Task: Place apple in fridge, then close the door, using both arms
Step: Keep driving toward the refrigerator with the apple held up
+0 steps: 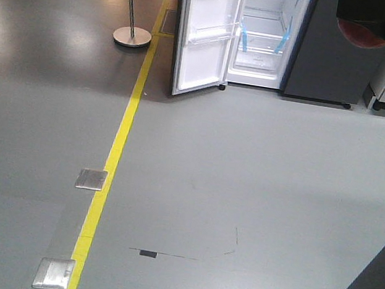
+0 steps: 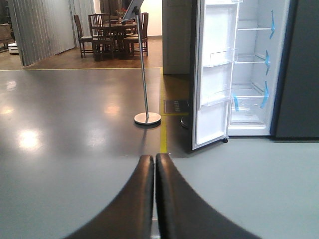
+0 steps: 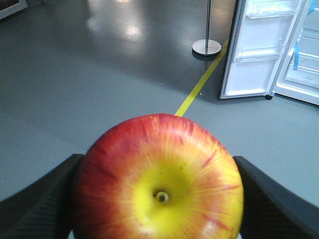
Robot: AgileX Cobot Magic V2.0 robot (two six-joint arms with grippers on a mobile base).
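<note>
Apple: the apple (image 3: 159, 177) is between the two fingers (image 3: 37, 204) of the right gripper (image 3: 159, 209). It is red at the sides and yellow around the stem hollow, which is turned to the right wrist camera.
Right gripper: clamped on the apple, with one dark finger touching it on each side. It is held in the air above the grey floor (image 1: 245, 182), well apart from the fridge (image 1: 256, 77).
Left gripper: the left gripper (image 2: 155, 172) has its two black fingers pressed together, with nothing between them.
Fridge: it stands at the far end of the floor. The inside is white, with white shelves and blue tape strips (image 1: 244, 37).
Door: the door (image 1: 201, 65) is swung wide open at the left side of the fridge. Its white inner face with clear bins is turned to the front camera.
Right door: the fridge's other door is dark grey and closed, on the right in the front view.
Yellow line: the yellow line (image 1: 119, 147) runs along the floor toward the door.
Metal plates: two metal plates (image 1: 91, 178) lie in the floor just left of the yellow line.
Stand: a metal pole on a round base (image 1: 132, 35) is left of the yellow line, near the open door.
Far background: a table with chairs (image 2: 112, 35) is visible in the left wrist view.
</note>
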